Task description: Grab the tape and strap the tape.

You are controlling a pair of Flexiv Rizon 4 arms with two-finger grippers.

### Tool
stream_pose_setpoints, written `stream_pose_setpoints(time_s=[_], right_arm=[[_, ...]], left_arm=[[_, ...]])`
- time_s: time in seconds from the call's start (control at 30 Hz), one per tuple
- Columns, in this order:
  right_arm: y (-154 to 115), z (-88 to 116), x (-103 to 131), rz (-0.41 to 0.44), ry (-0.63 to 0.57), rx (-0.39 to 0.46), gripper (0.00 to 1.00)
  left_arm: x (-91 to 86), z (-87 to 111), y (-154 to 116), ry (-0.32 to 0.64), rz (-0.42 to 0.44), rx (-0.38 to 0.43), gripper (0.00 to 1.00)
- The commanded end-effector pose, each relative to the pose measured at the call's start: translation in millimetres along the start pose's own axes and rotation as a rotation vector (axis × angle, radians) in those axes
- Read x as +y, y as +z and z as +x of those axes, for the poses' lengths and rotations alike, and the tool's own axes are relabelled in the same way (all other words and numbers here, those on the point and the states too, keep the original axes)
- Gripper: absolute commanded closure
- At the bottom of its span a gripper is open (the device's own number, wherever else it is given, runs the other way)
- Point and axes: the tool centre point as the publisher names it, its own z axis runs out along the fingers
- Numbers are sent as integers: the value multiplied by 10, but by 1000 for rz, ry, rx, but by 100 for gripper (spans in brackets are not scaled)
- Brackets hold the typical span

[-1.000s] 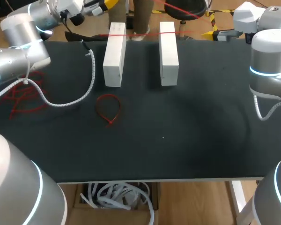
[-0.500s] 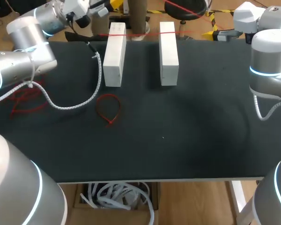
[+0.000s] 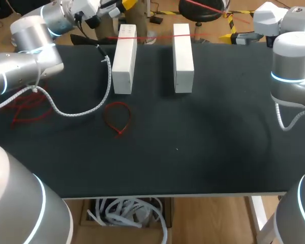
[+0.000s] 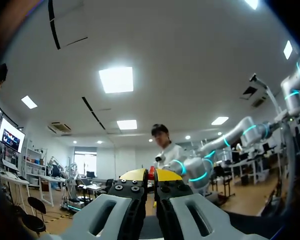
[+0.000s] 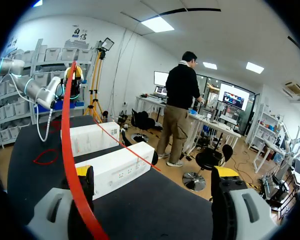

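A thin red tape (image 3: pixel 155 36) is stretched across the far ends of two white blocks (image 3: pixel 124 58) (image 3: pixel 183 57). My left gripper (image 3: pixel 123 4) is beyond the table's far edge, behind the left block. In the left wrist view its jaws (image 4: pixel 151 175) are shut on a red bit of the tape (image 4: pixel 151 173). My right gripper (image 3: pixel 237 36) hovers at the far right edge. In its own view it (image 5: pixel 152 172) stands wide open, with the red tape (image 5: pixel 67 150) running up past one finger (image 5: pixel 83 176), not pinched.
A red zip-tie loop (image 3: pixel 117 117) lies on the black mat in front of the left block. A heap of red ties (image 3: pixel 24 108) sits at the left edge. My left arm's white spiral cable (image 3: pixel 86 109) drapes over the mat.
My left arm has swung right along the far edge, carrying its cable with it. The right arm and the blocks have stayed put.
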Motion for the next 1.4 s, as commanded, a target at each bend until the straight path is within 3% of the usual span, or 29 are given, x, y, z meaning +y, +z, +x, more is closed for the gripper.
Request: stream_pose_setpoints(time_s=[0.03, 0.5, 1.4], right_arm=[[-1, -2, -1, 0, 0, 1, 0], [-1, -2, -1, 0, 0, 1, 0], [-1, -2, -1, 0, 0, 1, 0]], left_arm=[[33, -9, 7, -2, -4, -1, 100], [94, 29, 77, -7, -9, -37, 100], [98, 24, 72, -17, -9, -9, 100]])
